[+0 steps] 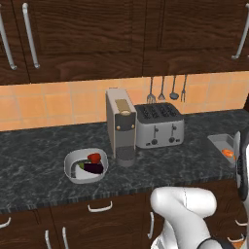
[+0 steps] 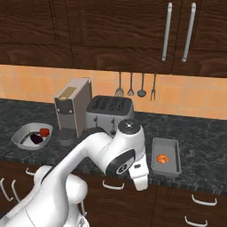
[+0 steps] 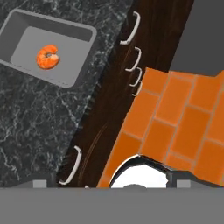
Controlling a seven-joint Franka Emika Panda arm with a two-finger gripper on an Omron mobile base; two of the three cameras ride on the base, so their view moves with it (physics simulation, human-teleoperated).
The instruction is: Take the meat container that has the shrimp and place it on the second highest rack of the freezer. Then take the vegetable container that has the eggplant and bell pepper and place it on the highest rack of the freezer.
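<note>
The meat container (image 2: 166, 146), a shallow grey dish holding an orange shrimp (image 2: 162, 158), lies near the counter's front edge right of the toaster; it is also at the right edge of the left base view as the meat container (image 1: 220, 142). The vegetable container (image 1: 73, 160), a white bowl with a red pepper and a purple eggplant, sits left of the coffee machine. My gripper (image 2: 141, 184) hangs open and empty in front of the counter edge, left of and below the meat container (image 3: 26, 26). Its fingertips (image 3: 40, 183) stand wide apart. The freezer and its racks are out of view.
A coffee machine (image 1: 120, 125) and a toaster (image 1: 159, 125) stand at the back of the dark counter (image 1: 34, 155). Utensils (image 2: 136, 84) hang on the tiled wall. Dark upper cabinets overhang; drawers with handles (image 3: 131, 28) run below the counter, above an orange tiled floor (image 3: 175, 118).
</note>
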